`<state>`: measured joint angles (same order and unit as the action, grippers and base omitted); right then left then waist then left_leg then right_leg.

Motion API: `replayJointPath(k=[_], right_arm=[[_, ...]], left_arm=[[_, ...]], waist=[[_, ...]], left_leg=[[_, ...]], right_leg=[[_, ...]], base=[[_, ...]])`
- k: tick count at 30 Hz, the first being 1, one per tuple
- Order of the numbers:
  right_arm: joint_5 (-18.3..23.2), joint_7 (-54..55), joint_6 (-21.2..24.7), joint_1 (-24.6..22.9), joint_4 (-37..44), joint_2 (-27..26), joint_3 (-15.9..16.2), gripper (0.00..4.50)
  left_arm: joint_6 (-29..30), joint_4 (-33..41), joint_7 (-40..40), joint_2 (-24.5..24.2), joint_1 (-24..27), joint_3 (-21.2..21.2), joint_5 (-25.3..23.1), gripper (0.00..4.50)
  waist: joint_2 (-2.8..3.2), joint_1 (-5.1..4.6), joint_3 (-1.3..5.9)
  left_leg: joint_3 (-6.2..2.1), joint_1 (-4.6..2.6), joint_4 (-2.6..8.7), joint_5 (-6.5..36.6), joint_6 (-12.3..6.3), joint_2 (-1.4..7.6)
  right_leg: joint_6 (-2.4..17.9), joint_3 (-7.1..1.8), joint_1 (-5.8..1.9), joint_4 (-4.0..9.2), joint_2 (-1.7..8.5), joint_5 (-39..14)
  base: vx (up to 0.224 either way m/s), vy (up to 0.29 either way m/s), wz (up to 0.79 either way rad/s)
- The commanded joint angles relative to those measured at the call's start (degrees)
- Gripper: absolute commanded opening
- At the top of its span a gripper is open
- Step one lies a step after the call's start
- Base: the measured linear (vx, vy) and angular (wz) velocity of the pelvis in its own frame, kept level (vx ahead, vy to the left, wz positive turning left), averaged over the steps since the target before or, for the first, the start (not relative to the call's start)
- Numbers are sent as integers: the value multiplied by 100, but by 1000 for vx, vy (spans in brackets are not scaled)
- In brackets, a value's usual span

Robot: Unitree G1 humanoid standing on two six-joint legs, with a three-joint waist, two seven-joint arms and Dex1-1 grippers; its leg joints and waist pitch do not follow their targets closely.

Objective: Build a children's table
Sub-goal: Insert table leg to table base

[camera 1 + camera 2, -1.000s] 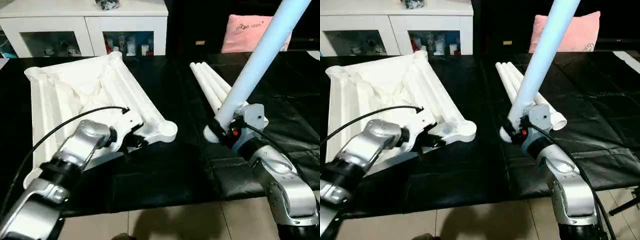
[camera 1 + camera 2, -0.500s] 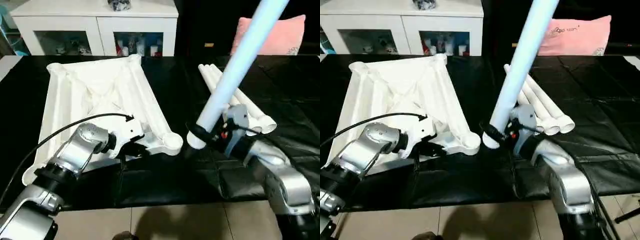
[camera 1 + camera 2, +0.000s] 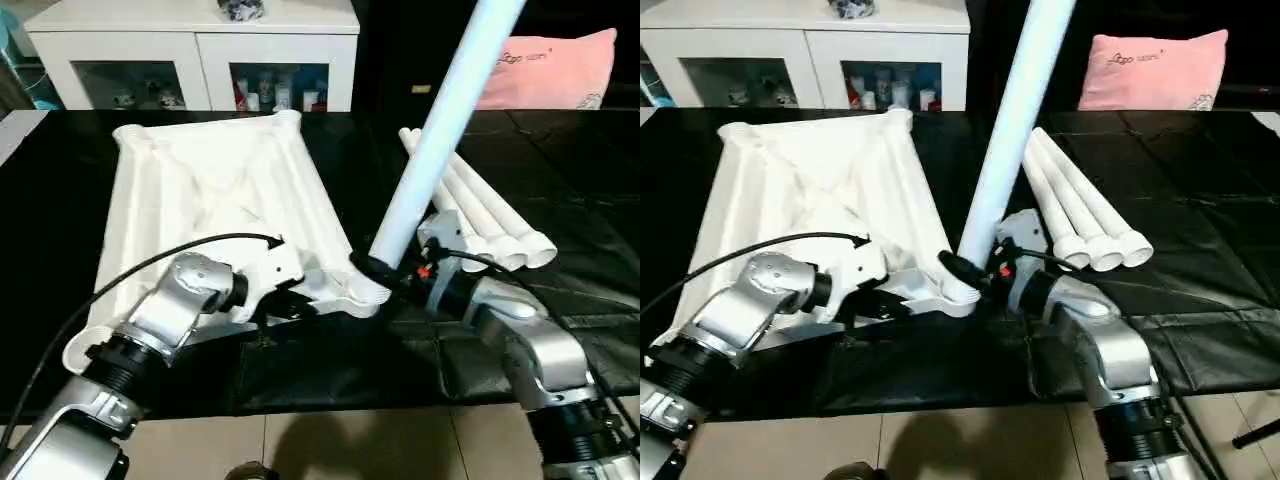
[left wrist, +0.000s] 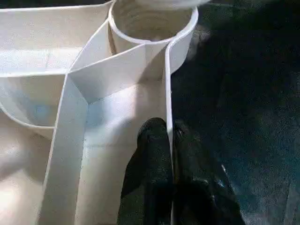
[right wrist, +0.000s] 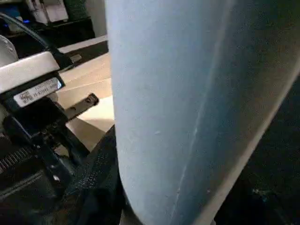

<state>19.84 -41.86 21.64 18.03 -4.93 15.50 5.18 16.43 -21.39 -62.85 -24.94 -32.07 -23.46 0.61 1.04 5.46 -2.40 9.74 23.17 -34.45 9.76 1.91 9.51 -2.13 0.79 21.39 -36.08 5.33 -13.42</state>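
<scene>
1. At the left of the head views the tabletop point(image 3: 215, 200) lies ribbed side up on the black desk point(image 3: 330, 360), its near corner socket point(image 4: 152, 21) at lower centre, just beside the foot of the raised leg point(image 3: 440, 120).
2. Seating that leg looks like the step in hand. To do it well, I would centre the leg's foot over the round socket, bring the tube upright so it is not leaning toward the upper right, then press straight down along its axis; a tilted entry would likely jam on the rim.
3. The tabletop should be kept pinned while pressing, since it may slide on the desk.
4. The right end effector point(image 3: 385, 272) is closed, its black fingers clasped round the leg's lower end.
5. The left end effector point(image 4: 161, 136) is closed, pinching the thin edge wall of the tabletop just short of the socket.
6. Three spare legs point(image 3: 480, 205) lie together at centre right; a white cabinet point(image 3: 200, 60) stands at upper left.
</scene>
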Motion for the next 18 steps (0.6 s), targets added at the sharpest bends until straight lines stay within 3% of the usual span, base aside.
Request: replayJointPath(k=[1, 7, 9, 14, 18], right_arm=[[4, -47, -195, 43, -7, 23, -30, 193], [-57, -103, -449, 33, -161, 44, -62, 193], [-76, -127, -492, 46, -219, 22, -69, 193], [-100, -122, -581, 84, -336, -34, -32, 193], [-123, -154, -669, 99, -434, -41, -1, 193]], left_arm=[[-203, 16, 90, 98, -112, -83, -84, 0], [-377, -53, 155, 31, -69, -30, -193, 0], [-255, 16, 89, 27, -32, 43, -102, 44], [-254, 142, 151, -37, 47, 148, -77, 85], [-275, 167, 117, -96, 101, 181, -65, 91]], waist=[[59, -36, 374], [51, -50, 361], [47, -54, 356], [11, -65, 365], [14, -64, 361]], left_leg=[[-75, -203, 439, 993, 4, 280], [-81, -207, 464, 1225, 63, 292], [-74, -204, 466, 1241, 61, 289], [-66, -186, 448, 1038, -46, 286], [-57, -188, 444, 1022, -102, 289]], right_leg=[[1546, -93, -158, 332, 223, 603], [1479, -104, -151, 363, 237, 242], [1497, -103, -146, 368, 231, 218], [1543, -99, -154, 347, 230, 409], [1525, -102, -144, 356, 236, 294]], base=[[0, 0, 0], [0, 0, 0], [0, 0, 0], [0, 0, 0], [0, 0, 0]])
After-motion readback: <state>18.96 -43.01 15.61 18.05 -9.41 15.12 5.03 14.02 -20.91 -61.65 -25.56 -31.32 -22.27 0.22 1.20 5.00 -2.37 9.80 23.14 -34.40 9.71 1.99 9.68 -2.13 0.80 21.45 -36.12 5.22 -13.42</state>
